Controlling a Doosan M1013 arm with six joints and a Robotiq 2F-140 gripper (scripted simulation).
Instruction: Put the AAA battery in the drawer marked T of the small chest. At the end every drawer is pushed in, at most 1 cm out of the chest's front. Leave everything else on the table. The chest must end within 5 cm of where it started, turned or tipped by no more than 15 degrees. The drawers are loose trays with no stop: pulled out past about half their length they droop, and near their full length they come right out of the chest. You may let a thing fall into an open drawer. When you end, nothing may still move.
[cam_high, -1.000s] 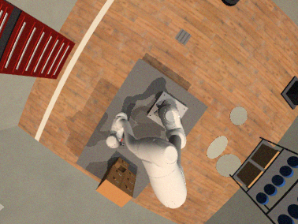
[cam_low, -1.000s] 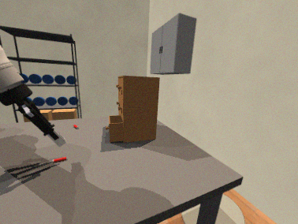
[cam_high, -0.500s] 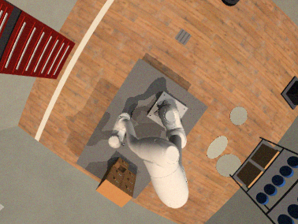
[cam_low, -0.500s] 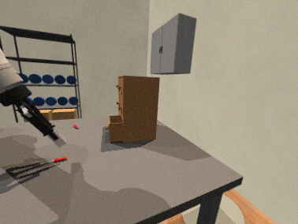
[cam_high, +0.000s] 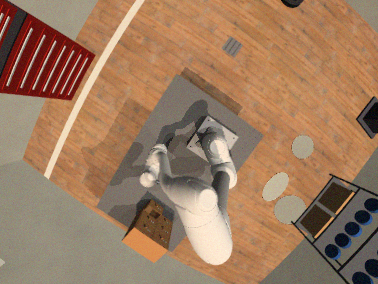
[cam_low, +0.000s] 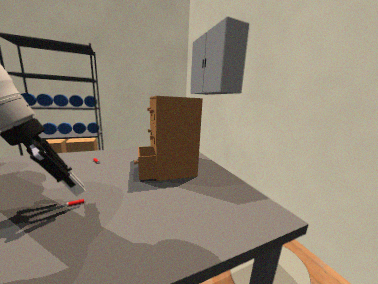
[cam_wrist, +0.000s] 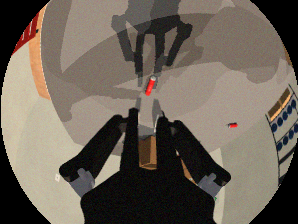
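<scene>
A small red cylinder (cam_low: 75, 202) with a pale end lies on the grey table; it looks like the AAA battery and also shows in the wrist view (cam_wrist: 150, 87). My gripper (cam_low: 79, 188) (cam_wrist: 146, 105) hangs tilted just above and behind it, with its fingers a narrow gap apart and nothing between them. The small wooden chest (cam_low: 172, 140) stands upright farther back on the table. Its lowest drawer (cam_low: 146, 153) is pulled part way out and the upper drawers are in. I cannot read the drawer marks. The chest also shows in the top view (cam_high: 155, 222).
A second small red thing (cam_low: 96, 160) lies on the table between the gripper and the chest, and shows in the wrist view (cam_wrist: 232, 124). The table's front edge (cam_low: 240, 250) is to the right. A shelf rack (cam_low: 55, 100) stands behind the table.
</scene>
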